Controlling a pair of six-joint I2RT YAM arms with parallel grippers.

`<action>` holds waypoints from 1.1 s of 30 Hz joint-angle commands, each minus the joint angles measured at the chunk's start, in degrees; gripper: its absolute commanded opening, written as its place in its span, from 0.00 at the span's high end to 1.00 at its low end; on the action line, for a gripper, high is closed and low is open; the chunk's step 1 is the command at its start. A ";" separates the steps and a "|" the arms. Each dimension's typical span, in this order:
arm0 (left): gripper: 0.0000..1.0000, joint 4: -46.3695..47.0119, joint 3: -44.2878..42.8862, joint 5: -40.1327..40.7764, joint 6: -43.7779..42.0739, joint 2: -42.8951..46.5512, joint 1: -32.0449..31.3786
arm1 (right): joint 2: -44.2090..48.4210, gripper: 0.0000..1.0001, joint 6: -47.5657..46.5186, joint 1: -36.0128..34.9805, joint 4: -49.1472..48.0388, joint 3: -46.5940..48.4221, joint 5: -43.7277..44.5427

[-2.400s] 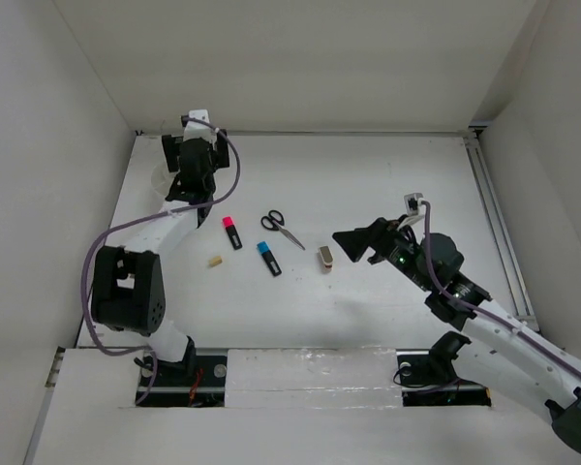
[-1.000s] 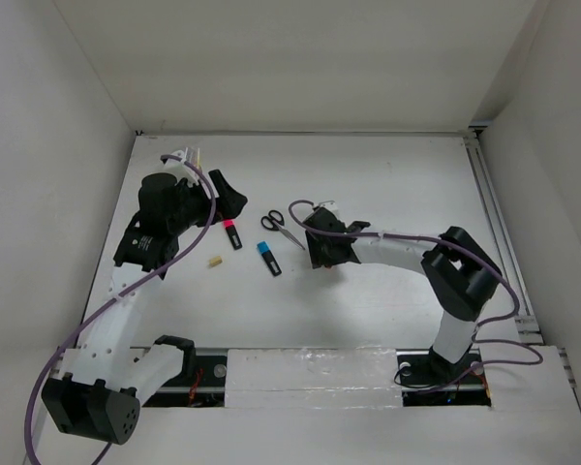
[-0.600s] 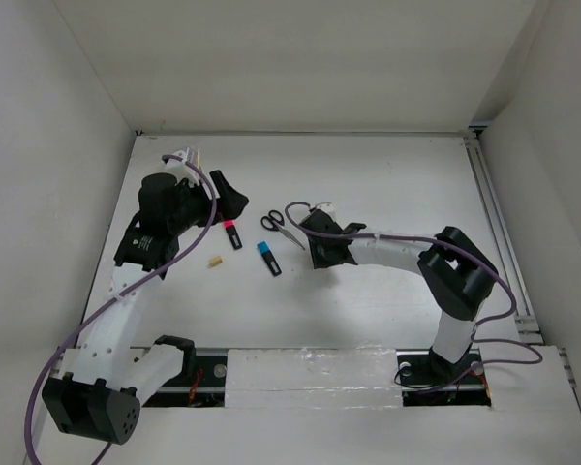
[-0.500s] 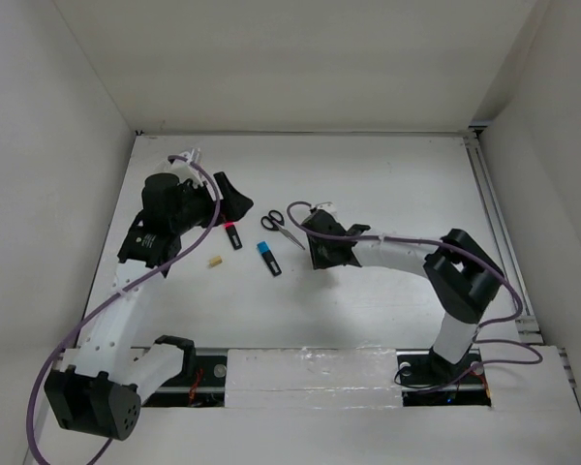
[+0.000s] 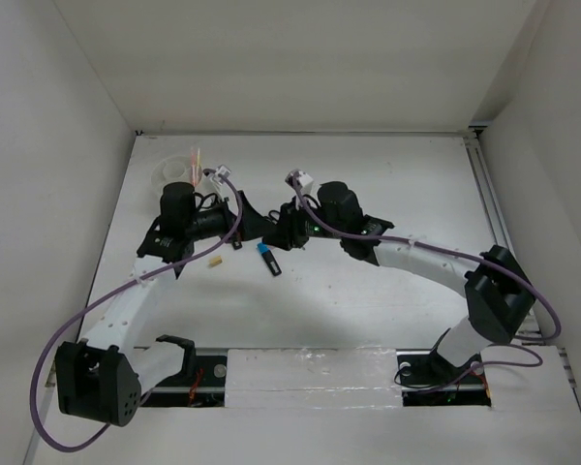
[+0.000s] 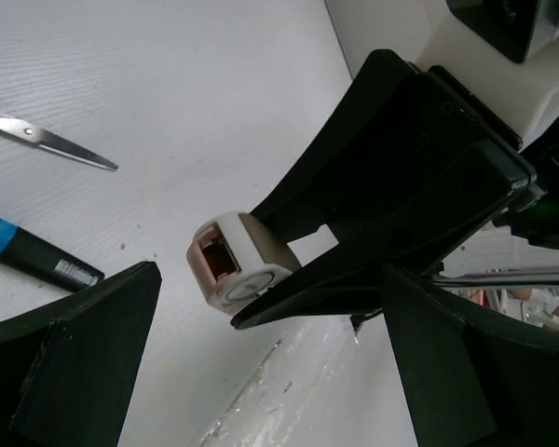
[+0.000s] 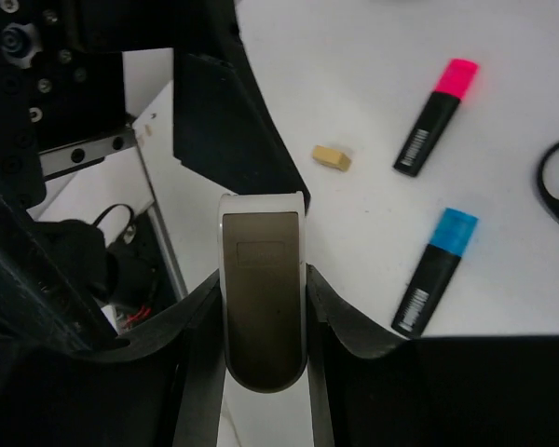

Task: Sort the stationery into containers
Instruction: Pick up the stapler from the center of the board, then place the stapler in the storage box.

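The right hand (image 5: 279, 232) has its fingers closed partway on the small tan-grey block (image 7: 261, 298). It pinches the block's white sides and holds it clear of the table (image 5: 368, 174), left of centre. The left hand (image 5: 254, 219) faces it with fingers spread wide and nothing in them, the block right in front of it. Down on the table lie the blue highlighter (image 7: 433, 270), the pink highlighter (image 7: 435, 116), the beige eraser (image 7: 332, 157) and the scissors (image 6: 47, 140). The white tub (image 5: 165, 170) sits near the far left corner, with pencils (image 5: 195, 155) standing in it.
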State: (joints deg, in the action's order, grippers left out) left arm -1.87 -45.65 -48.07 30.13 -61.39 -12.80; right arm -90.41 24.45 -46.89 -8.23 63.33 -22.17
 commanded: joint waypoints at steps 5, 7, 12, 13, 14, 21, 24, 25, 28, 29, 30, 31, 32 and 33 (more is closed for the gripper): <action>0.00 5.55 0.56 -4.66 2.04 1.97 -0.03 | -0.29 1.00 0.60 0.31 -17.43 -0.39 -15.27; 0.05 5.56 0.56 -5.19 2.57 1.97 -0.03 | 0.32 1.00 0.60 0.31 -17.43 -0.92 -14.75; 0.09 5.56 1.09 -2.12 3.09 2.50 -0.03 | 3.39 1.00 1.13 0.31 -17.43 -3.21 -6.41; 0.10 4.78 1.09 -1.15 3.61 2.50 -0.03 | 4.62 1.00 1.13 0.31 -16.83 -4.00 -4.65; 0.15 4.77 1.09 0.94 3.62 2.50 -0.03 | 5.33 1.00 1.13 -0.38 -15.86 -4.00 -2.63; 0.18 2.75 -0.14 10.00 5.47 4.34 -0.03 | 8.23 1.00 -2.82 -5.57 -11.99 -4.62 11.80; 0.18 2.75 -0.14 11.86 7.05 5.74 -0.03 | 8.23 1.00 -4.23 -7.06 -11.46 -4.62 14.69; 0.18 3.36 -0.66 12.99 7.83 6.27 -0.03 | 8.23 1.00 -4.23 -7.59 -9.81 -4.01 15.75; 0.19 3.89 -1.19 14.84 9.15 6.80 -0.03 | 7.62 1.00 -5.46 -9.17 -9.79 -4.00 18.21; 0.20 4.50 -1.20 14.85 9.16 6.81 -0.03 | 7.62 1.00 -5.46 -9.88 -9.79 -4.00 19.09; 0.20 4.51 -1.20 15.46 9.16 6.81 -0.03 | 7.62 1.00 -5.46 -9.88 -9.79 -4.00 19.79; 0.21 4.51 -1.20 16.16 9.68 6.81 -0.03 | 7.10 1.00 -5.98 -10.58 -9.09 -3.31 20.32; 0.21 4.51 -1.72 16.17 9.68 6.81 -0.03 | 7.09 1.00 -5.99 -10.59 -9.09 -2.78 20.85; 0.21 5.20 -1.72 16.17 9.68 6.81 -0.03 | 6.48 1.00 -5.99 -11.11 -8.30 -2.77 21.38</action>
State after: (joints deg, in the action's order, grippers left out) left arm -1.54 -44.88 -37.41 38.04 -55.22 -13.34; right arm -84.38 20.03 -54.11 -16.73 58.72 -0.12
